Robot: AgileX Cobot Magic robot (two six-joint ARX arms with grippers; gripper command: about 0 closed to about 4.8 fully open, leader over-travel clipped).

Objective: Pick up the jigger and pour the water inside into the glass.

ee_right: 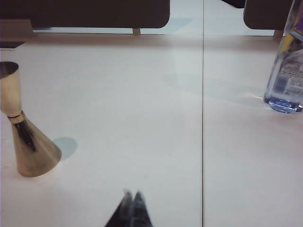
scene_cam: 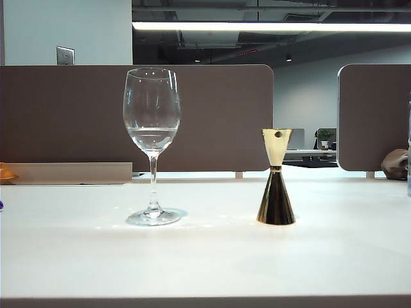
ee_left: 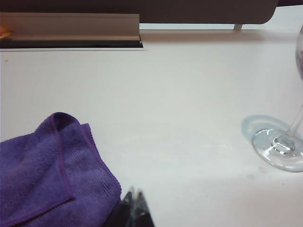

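The gold jigger (scene_cam: 276,178) stands upright on the white table, to the right of the tall clear stemmed glass (scene_cam: 152,144). A shallow layer of water (scene_cam: 151,136) lies in the glass's bowl. Neither arm shows in the exterior view. The right wrist view shows the jigger (ee_right: 22,132) standing apart from my right gripper (ee_right: 132,195), whose fingertips are pressed together, empty. My left gripper (ee_left: 135,194) is also shut and empty, beside a purple cloth; the glass's foot (ee_left: 280,149) shows far off to one side.
A purple cloth (ee_left: 47,168) lies on the table by the left gripper. A clear plastic bottle (ee_right: 286,71) stands on the table's right part. Brown partition panels (scene_cam: 212,115) run along the back edge, with a grey rail (ee_left: 71,26) below them.
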